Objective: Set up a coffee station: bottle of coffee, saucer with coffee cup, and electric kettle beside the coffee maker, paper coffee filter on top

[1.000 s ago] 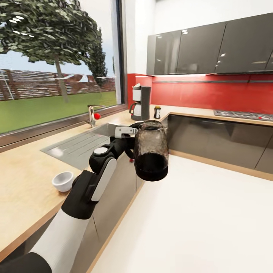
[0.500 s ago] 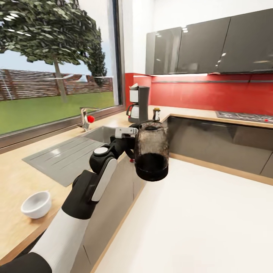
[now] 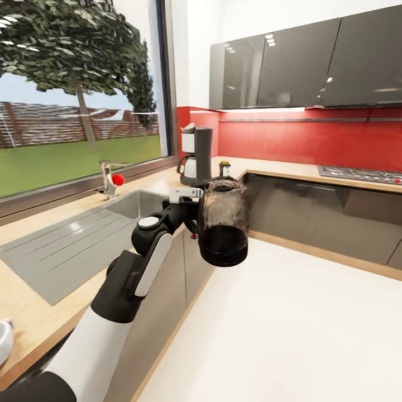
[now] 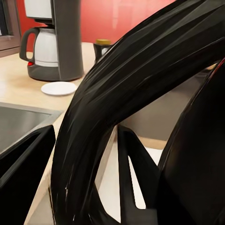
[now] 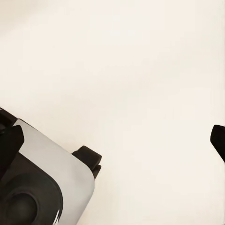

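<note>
Kettle: the electric kettle (image 3: 223, 221) was held off the floor, out past the counter edge, by the left gripper (image 3: 192, 215), whose fingers were closed on the black handle (image 4: 136, 93).
Right gripper: only dark tips were seen at the edges of the right wrist view over pale floor; whether it was open could not be told.
Coffee maker: one coffee maker (image 3: 196, 155) was seen on the kitchen countertop (image 3: 33, 312) at the far corner, so that part was judged done.
Bottle: one bottle of coffee (image 3: 224, 168) was seen already on the counter, just beside the machine.
Saucer: one saucer (image 4: 58, 88) lay near the machine's base, with no cup seen on it.
Cup: a white rim at the near counter edge was judged to be the coffee cup (image 3: 3, 339), well apart from the saucer.
Filter: something white was seen at the machine's top; it could not be identified.
Left to do: kettle placement and cup onto saucer, as judged.
</note>
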`<state>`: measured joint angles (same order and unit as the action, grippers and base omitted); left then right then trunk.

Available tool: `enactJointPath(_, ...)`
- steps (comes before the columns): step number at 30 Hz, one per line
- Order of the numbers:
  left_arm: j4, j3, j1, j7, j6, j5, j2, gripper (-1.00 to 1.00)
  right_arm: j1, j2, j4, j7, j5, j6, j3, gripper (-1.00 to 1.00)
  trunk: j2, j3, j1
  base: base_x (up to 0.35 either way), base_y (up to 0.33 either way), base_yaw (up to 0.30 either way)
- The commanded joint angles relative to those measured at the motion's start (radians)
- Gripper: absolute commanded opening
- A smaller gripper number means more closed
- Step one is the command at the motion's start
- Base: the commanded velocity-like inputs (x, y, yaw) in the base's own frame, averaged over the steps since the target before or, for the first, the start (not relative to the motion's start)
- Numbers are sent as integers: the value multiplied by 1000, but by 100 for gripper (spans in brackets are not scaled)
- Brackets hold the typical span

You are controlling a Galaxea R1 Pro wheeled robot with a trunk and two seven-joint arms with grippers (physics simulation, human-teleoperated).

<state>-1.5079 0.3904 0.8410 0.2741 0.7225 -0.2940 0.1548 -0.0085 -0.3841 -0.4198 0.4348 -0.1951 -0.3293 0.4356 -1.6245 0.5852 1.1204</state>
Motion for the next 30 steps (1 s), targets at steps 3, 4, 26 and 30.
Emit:
enactJointPath(3,0,1,1,10,3,-8,0,-100,-1,-1,1,2,-10,-2,6,100,-1,1,0,278,-187,0)
enactJointPath(4,0,1,1,10,3,-8,0,-100,-1,-1,1,2,-10,-2,6,100,-1,1,0,278,-187,0)
enactJointPath(26,-1,1,1,10,3,-8,0,-100,-2,-1,1,1,-10,-3,6,100,-1,1,0,292,-154,0)
enactJointPath(30,-1,1,1,10,3,-8,0,-100,-2,-1,1,1,-10,-3,6,100,-1,1,0,315,-94,0)
